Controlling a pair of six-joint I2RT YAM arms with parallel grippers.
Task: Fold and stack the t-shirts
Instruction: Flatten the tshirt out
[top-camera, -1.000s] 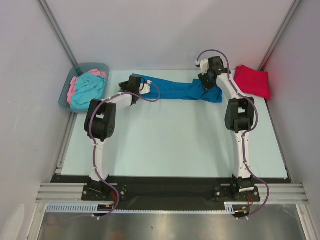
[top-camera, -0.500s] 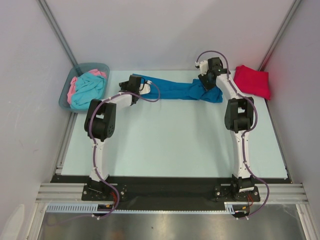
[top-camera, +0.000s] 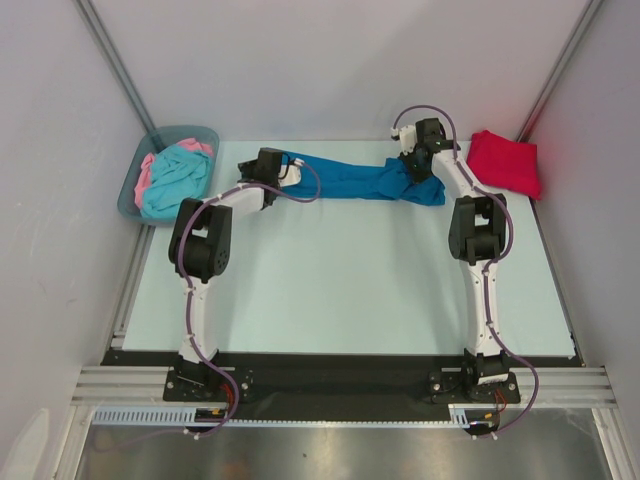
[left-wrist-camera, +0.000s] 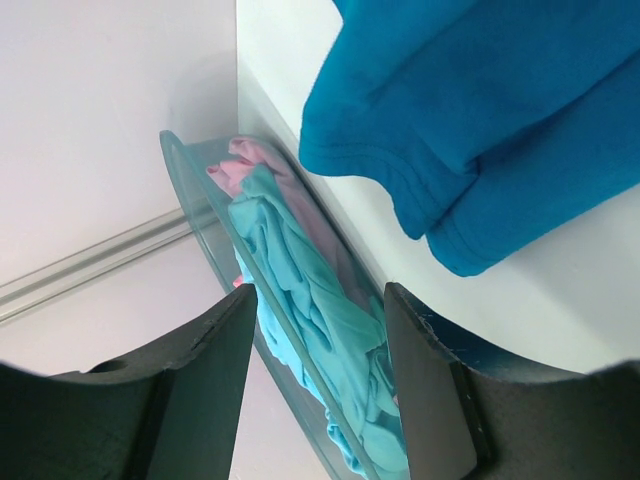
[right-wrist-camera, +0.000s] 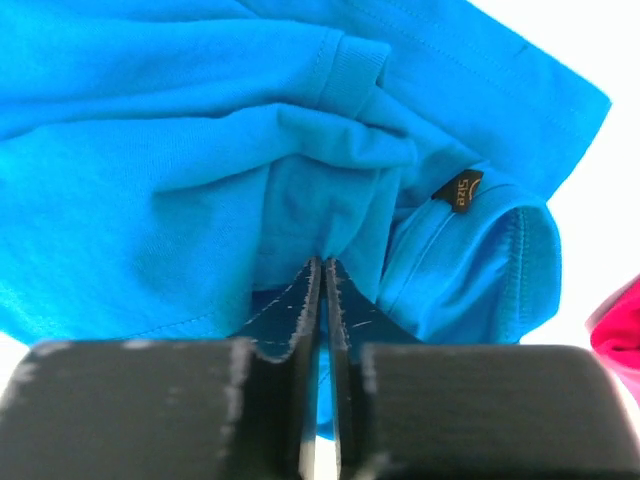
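Pale green table (top-camera: 340, 290) between plain white walls holds the work. Across its far half, a deep blue t-shirt (top-camera: 365, 181) lies pulled out in a long, rumpled strip running left to right. It is not yet folded.

At its right end, the right gripper (right-wrist-camera: 322, 265) has its jaws closed together on a gathered fold of the blue cloth, which bunches up just at the fingertips. At the left end, the left gripper (left-wrist-camera: 320, 295) stands with its fingers apart and nothing between them, with the shirt's hem just beyond.

A red t-shirt (top-camera: 505, 163) sits in a compact bundle at the far right corner of the table, apart from the blue one. It looks like the one garment already folded.

A grey-blue bin (top-camera: 128, 203) at the far left corner holds a turquoise t-shirt (top-camera: 178, 180) crumpled on top of a pink t-shirt (top-camera: 147, 170), both waiting.

As a judgement, roughly one shirt of four is finished, one is in hand, two are untouched, and no stack has been started.

The only writing is on a small dark tag (right-wrist-camera: 460, 188) sewn near the blue shirt's neckline, with gold letters that appear to read "size"
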